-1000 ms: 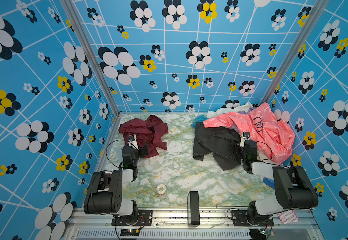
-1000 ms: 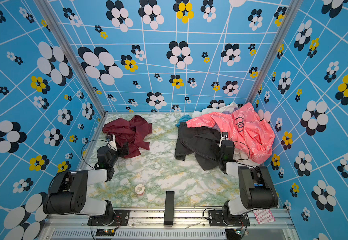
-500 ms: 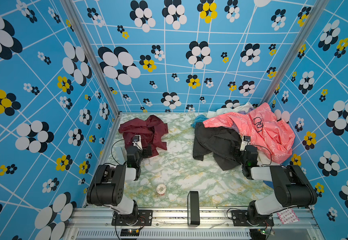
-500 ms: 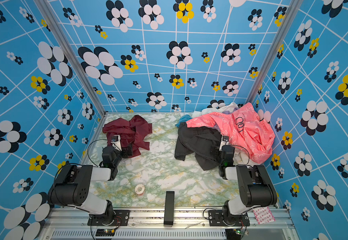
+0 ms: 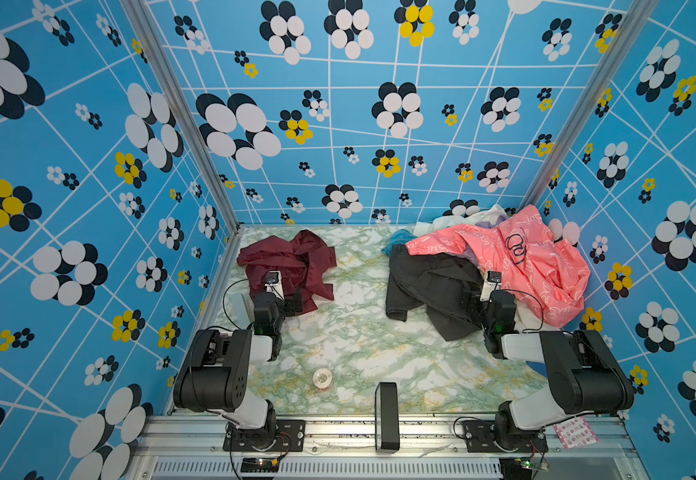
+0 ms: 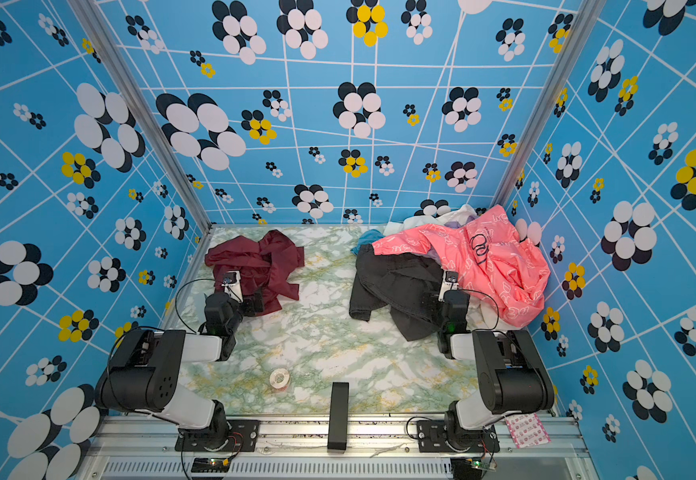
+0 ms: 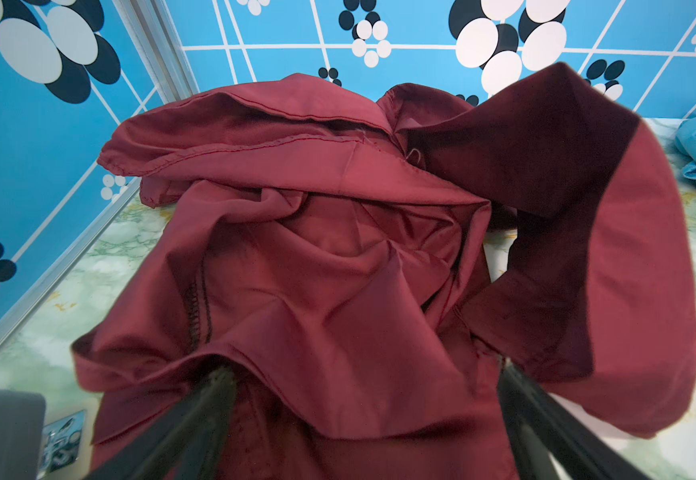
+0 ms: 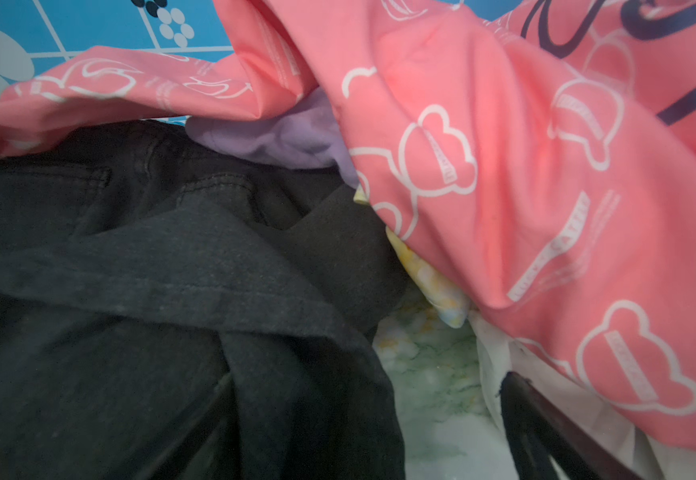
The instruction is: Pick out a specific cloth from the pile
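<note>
Left wrist view: my left gripper (image 7: 363, 370) has its jaws spread wide, and the maroon cloth (image 7: 338, 257) lies crumpled between and over them, unclamped. It sits far left on the marble table (image 5: 359, 332), well apart from the pile (image 5: 516, 257) at far right. My right gripper (image 8: 365, 382) is spread too, low between the dark grey garment (image 8: 151, 270) and the pink jacket (image 8: 525, 187).

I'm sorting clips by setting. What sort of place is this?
Probably a robot test booth, not a home: blue flower-print walls close in a marble-print tabletop, and two robot arms are bolted to a metal rail at its front edge.
</note>
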Motion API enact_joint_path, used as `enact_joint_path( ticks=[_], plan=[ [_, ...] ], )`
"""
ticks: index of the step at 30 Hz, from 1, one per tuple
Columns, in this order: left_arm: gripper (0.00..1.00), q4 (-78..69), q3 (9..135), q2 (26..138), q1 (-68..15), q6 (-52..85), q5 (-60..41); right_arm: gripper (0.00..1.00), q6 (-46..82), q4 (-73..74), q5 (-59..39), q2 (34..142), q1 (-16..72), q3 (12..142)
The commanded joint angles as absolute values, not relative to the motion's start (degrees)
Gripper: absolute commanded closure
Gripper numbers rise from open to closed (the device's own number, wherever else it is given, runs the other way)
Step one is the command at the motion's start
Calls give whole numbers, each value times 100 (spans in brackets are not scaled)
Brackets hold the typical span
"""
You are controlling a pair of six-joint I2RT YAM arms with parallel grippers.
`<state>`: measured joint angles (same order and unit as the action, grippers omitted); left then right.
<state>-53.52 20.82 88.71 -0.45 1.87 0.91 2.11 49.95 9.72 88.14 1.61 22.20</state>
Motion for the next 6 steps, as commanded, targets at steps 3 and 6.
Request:
enact_joint_path(
  ticks=[3, 6],
  plan=[
    [1, -5265, 2171, 8842, -70, 113, 161, 1, 169, 5077, 959, 8850, 139, 2248],
    [1, -5259, 2165, 8842, -73, 108, 162, 1, 160, 5081, 952, 8850, 133, 2241]
  ],
)
